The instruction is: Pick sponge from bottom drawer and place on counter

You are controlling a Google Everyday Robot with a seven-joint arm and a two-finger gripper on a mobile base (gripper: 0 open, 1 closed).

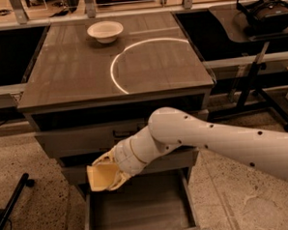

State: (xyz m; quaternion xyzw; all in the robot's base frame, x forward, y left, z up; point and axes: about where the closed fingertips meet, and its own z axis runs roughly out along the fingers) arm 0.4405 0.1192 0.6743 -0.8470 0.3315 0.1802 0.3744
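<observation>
Sponge point(100, 176) was held clamped between the fingers of the gripper point(110, 171), one finger above it and one below. It hung in the air over the left part of the open bottom drawer point(139, 208), just before the closed drawer fronts point(72, 139), and seemed to touch neither. The counter point(69, 75) lay well above it.

The carrying step was judged to be in hand: the sponge was out of the drawer and not yet set down. Because the foam was soft and slightly curled, a firm, even squeeze would be called for so that it would not slip. It would best be drawn outward from the cabinet face before being raised, since the counter's front edge appeared to project over a dark recess and could catch the sponge or the wrist. Only once that edge was cleared should the sponge be carried inward and lowered flat.

Ample bare room was seen on the near and left parts of the counter. The bowl point(105, 31) stood near the far edge, well apart, and the white arc point(114, 74) curved across the right half. The arm point(223, 142) reached in from the right across the drawer fronts, so the open side for lifting was judged to be the left and the front.
</observation>
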